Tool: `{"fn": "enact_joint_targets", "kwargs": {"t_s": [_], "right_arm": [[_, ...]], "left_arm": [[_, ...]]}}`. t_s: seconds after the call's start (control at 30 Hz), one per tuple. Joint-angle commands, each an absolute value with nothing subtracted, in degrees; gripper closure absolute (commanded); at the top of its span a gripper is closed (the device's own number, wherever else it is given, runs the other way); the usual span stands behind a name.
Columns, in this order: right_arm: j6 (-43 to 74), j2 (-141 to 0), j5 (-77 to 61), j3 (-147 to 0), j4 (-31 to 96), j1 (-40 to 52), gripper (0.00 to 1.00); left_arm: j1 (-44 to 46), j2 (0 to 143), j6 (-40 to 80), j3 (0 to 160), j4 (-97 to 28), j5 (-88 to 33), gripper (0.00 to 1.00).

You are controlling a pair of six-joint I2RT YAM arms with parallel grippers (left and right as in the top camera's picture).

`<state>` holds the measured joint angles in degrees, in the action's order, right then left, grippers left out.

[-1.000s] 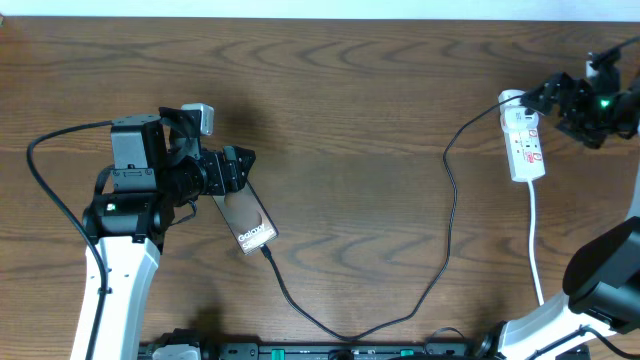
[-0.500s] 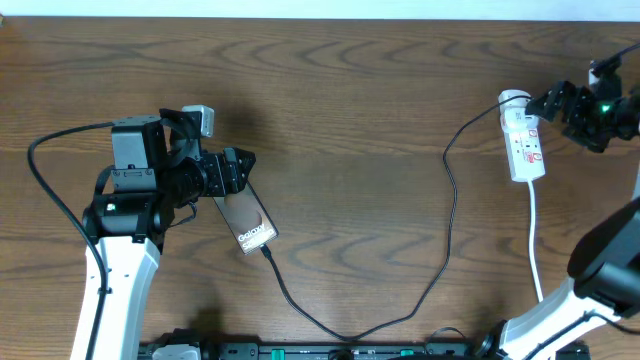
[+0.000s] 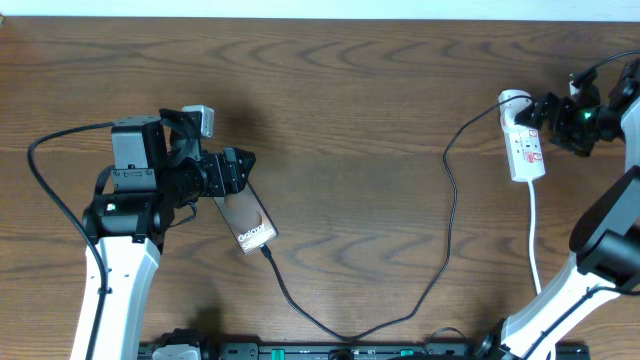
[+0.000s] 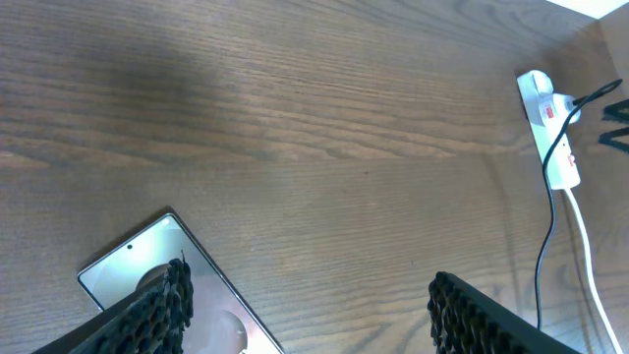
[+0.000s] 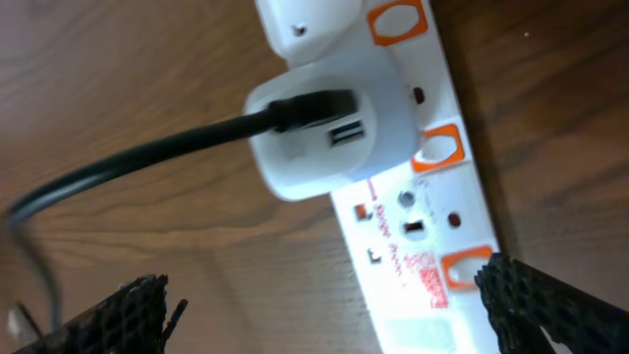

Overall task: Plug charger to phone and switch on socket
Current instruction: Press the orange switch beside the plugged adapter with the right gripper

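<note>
So the left gripper (image 4: 310, 315) is hanging with its fingers spread wide, gripping nothing, and one finger is sitting over the top end of the single phone (image 3: 245, 218). The phone is lying flat and tilted on the table (image 3: 350, 100), showing "Galaxy" in white near its lower end. One black charger cable (image 3: 450, 210) is meeting that lower end with its tip, looping toward the near edge and climbing to one white adapter (image 5: 324, 128) sitting in the one socket strip (image 3: 525, 145). The right gripper (image 5: 324, 285) is hovering over that strip, fingers also wide apart. Three orange switches (image 5: 437, 147) are showing, and the red print beside them is too small to read. Lots of bare wood is lying between phone and strip, and the strip is sitting near the right edge.
</note>
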<state>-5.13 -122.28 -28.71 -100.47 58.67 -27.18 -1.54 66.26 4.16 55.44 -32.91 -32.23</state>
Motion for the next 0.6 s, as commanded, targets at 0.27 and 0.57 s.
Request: {"fn": "enact_joint_targets", "kwargs": {"t_s": [0.27,0.57], "right_arm": [[-8.9,-125.1,-29.3,-101.6,55.8,-25.6,0.01],[-9.3,-125.3,-32.1,-101.6,53.3,-24.7,0.01]], "left_arm": [[-1.4,66.3,3.0,56.5,-33.0,-32.1,0.24],[-1.4,66.3,3.0,56.5,-33.0,-32.1,0.24]]}}
